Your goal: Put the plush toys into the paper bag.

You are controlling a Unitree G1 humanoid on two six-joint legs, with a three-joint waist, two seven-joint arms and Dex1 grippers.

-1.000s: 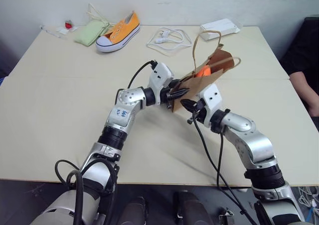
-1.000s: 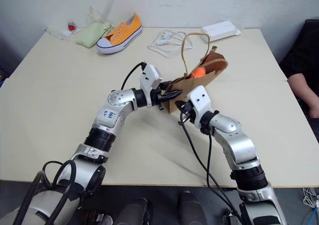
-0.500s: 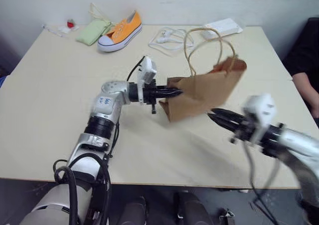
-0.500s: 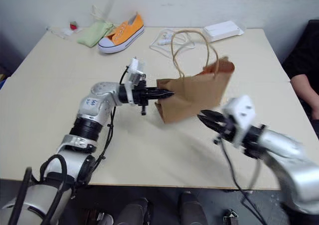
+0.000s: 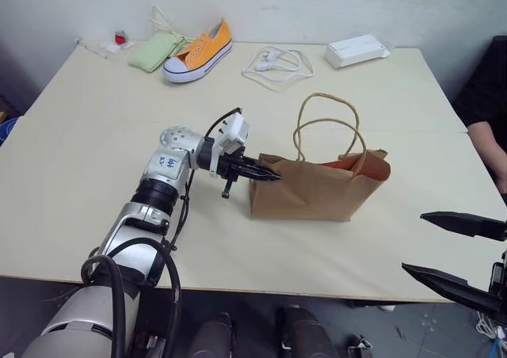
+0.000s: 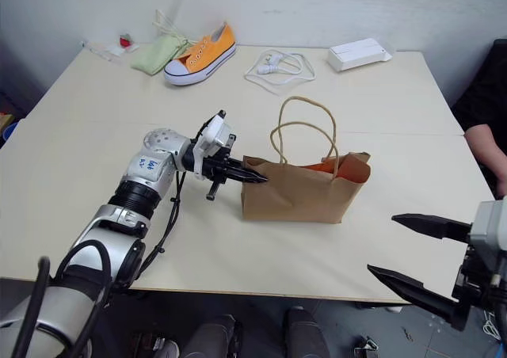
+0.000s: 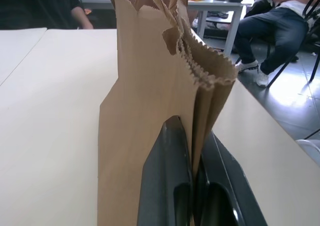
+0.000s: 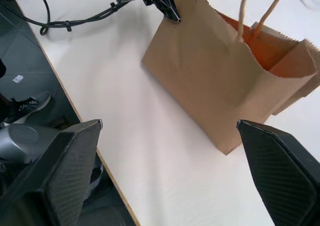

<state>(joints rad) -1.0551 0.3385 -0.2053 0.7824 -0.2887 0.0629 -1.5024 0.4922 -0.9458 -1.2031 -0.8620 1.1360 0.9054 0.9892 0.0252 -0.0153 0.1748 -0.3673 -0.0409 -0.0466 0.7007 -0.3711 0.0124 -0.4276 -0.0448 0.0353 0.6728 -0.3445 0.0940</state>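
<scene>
I see left gripper (image 5: 269,176) clamped on paper bag (image 5: 317,190) edge | bag upright on table (image 5: 95,136) | right gripper (image 6: 416,251) jaws wide apart, holding nothing

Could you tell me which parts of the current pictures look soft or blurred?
Left wrist view: the left pincer is soft, the paper bag sharp. Right wrist view: the right pincer's fingers are sharp, the bag crisp. Left eye view: table evenly lit, shadows soft.
</scene>
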